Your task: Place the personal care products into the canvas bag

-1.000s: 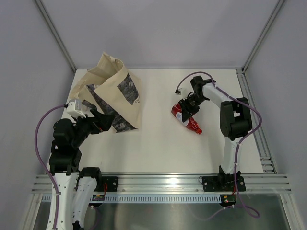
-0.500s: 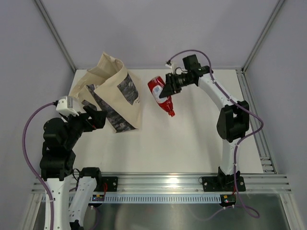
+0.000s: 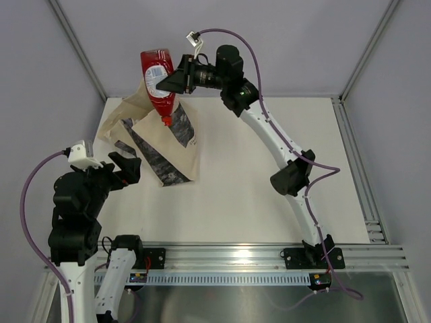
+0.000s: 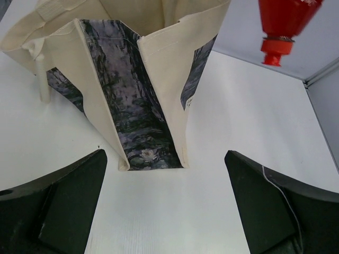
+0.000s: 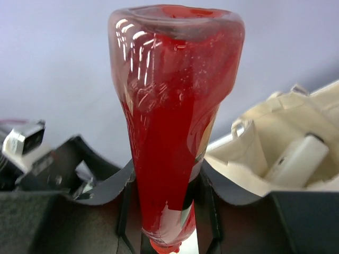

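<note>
**Position.** The canvas bag (image 3: pixel 161 145) stands in the far-left corner of the bench (image 3: pixel 269 168) with its mouth up, its cloth rim slumped and folded. The right gripper (image 3: pixel 171 81) is clamped on the red bottle (image 3: pixel 156 79) and holds it cap-down, high up by the bag's right side. The left gripper (image 3: pixel 126 168) sits with its jaws wide apart near the bench's left edge. It faces the bag's printed side, holds nothing and does not touch the cloth.

**Alignment.** We cannot tell whether the cap is directly over the opening. In the right wrist view the mouth lies off to one side of the bottle. In the left wrist view the cap hangs beyond the bag's wall.

**Risks, our judgement.**
- If the bottle is released from here, it may hit the soft rim and roll off outside, because the opening is narrow and sagging.
- A drop from this height could knock the unsupported bag over, since nothing steadies it.
- The liquid inside shifts, so the bottle could swing or slip in the jaws as it is lowered.
- The bottle could land on the white bottle (image 5: pixel 296 159) already lying inside the bag.

**Count.**
- Bags: one.
- Bottles in view: two, the red one in the grip and the white one in the bag.
- Anything deeper in the bag is hidden from us.
- Arms: two.
</note>
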Controlling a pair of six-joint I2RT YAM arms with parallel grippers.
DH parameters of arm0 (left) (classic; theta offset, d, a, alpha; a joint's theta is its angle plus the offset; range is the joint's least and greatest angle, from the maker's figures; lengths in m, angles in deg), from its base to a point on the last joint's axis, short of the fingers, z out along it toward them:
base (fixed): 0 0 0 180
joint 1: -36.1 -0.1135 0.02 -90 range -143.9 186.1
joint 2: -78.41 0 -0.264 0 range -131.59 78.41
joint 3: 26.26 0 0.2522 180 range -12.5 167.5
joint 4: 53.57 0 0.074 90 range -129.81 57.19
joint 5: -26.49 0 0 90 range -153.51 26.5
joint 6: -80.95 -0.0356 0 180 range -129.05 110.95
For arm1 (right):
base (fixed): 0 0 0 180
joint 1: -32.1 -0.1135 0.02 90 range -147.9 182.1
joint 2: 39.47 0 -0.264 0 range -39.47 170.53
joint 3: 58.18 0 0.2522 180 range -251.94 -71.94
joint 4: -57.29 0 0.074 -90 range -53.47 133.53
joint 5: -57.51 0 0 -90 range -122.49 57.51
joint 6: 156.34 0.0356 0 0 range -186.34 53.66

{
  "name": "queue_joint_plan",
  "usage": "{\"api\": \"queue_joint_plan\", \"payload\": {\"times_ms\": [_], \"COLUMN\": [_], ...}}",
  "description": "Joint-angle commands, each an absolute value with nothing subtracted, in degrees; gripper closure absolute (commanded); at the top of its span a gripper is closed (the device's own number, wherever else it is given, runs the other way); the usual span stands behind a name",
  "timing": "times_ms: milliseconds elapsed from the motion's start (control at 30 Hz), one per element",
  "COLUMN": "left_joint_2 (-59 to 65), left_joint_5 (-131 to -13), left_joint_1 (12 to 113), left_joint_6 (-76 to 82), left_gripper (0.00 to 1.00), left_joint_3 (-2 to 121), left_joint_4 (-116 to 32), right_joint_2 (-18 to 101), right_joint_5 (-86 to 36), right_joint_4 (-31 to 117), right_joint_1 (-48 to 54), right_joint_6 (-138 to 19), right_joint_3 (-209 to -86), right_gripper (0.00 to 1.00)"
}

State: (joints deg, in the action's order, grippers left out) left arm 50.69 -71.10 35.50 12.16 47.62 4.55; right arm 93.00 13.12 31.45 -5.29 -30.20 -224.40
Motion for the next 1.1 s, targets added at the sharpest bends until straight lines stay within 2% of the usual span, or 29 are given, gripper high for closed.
{"api": "queue_joint_plan", "payload": {"times_ms": [0,367,567,833,1067], "left_joint_2": [51.08,52.13,50.90,52.13,52.04], "left_joint_5": [-68.52,-67.46,-67.46,-69.83,-70.54], "left_joint_1": [35.66,35.75,35.66,35.66,35.75], "left_joint_6": [11.60,12.57,11.34,12.74,14.06], "left_gripper": [0.01,0.01,0.01,0.01,0.01], "left_joint_3": [51.21,54.29,56.05,51.93,55.00], "left_joint_4": [6.32,13.27,14.33,10.20,12.21], "right_joint_2": [95.79,103.61,103.97,102.13,103.62], "right_joint_5": [-2.99,-27.55,-25.29,-28.61,-33.70], "right_joint_4": [47.91,64.08,66.38,67.61,68.40], "right_joint_1": [-6.83,-10.97,-13.25,-13.69,-14.13], "right_joint_6": [-21.87,-29.33,-44.26,-46.65,-47.45], "right_joint_3": [-230.13,-235.59,-231.92,-232.51,-232.69], "right_gripper": [1.00,1.00,1.00,1.00,1.00]}}
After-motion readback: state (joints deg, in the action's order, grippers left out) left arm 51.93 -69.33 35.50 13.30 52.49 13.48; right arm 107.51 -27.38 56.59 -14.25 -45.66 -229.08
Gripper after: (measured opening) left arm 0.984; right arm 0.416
